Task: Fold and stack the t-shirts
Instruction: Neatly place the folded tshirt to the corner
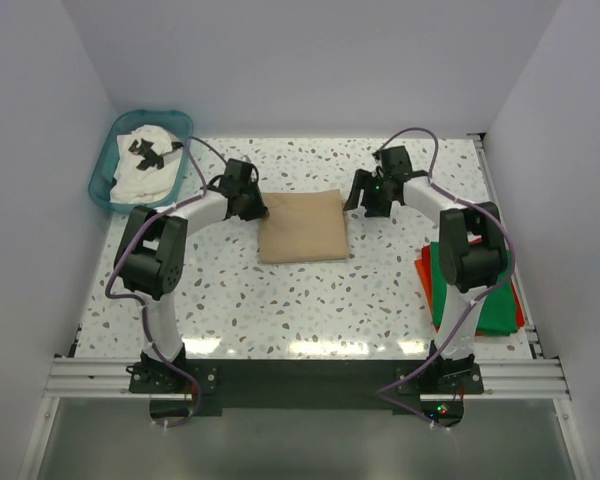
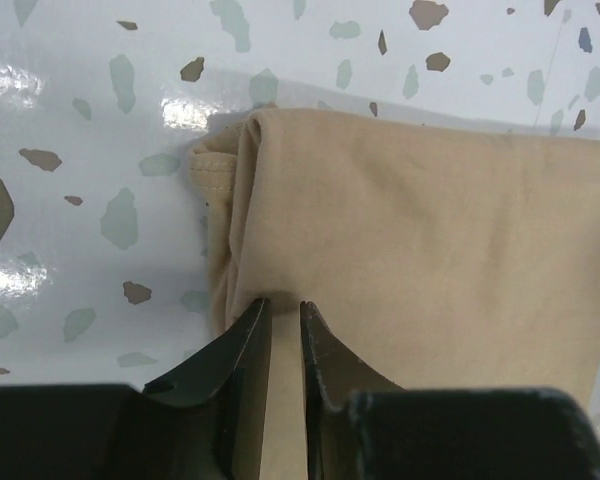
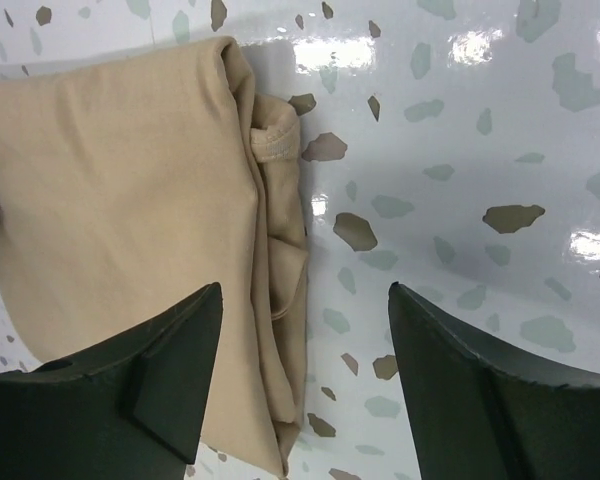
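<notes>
- Two grippers of mine flank the tan shirt (image 1: 300,228). My left gripper (image 2: 285,305) is pinched nearly closed on its left edge fold, with a sliver of tan between the fingers.
- My right gripper (image 3: 305,290) is spread wide astride the right edge, one finger over cloth and the other over bare table (image 1: 280,300).
- Mid-table, the tan shirt is folded into a near-rectangle with its long axis running left to right between the grippers. Its top is smooth, and stitched hems peek from the layers at both side edges.
- At the table's right edge, the green shirt (image 1: 500,315) and red shirt (image 1: 423,268) lie flat, partly under my right arm.
- Far left, the white shirt (image 1: 145,170) sits crumpled in the basket (image 1: 105,175).
</notes>
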You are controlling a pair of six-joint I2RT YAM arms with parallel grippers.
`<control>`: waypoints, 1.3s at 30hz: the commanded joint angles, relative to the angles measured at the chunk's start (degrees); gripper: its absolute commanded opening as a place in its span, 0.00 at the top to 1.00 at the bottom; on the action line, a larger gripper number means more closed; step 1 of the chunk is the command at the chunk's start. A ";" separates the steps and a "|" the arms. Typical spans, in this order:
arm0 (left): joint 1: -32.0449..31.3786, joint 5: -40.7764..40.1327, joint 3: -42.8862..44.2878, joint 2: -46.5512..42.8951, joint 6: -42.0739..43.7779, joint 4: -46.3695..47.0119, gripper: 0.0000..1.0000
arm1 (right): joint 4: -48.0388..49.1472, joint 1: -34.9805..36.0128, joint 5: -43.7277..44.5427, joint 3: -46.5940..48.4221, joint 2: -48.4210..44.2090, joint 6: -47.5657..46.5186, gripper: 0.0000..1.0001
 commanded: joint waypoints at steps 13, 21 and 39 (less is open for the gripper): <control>0.24 2.75 2.04 -4.82 2.94 -1.61 0.77 | 3.64 4.34 -2.05 0.06 4.13 1.72 0.37; 0.24 1.96 0.90 -6.41 2.77 -1.96 0.79 | 0.47 7.59 6.21 3.67 7.47 3.74 0.53; 0.24 2.04 0.81 -18.18 4.26 -6.71 0.83 | -12.97 4.53 31.26 3.94 2.46 17.08 1.00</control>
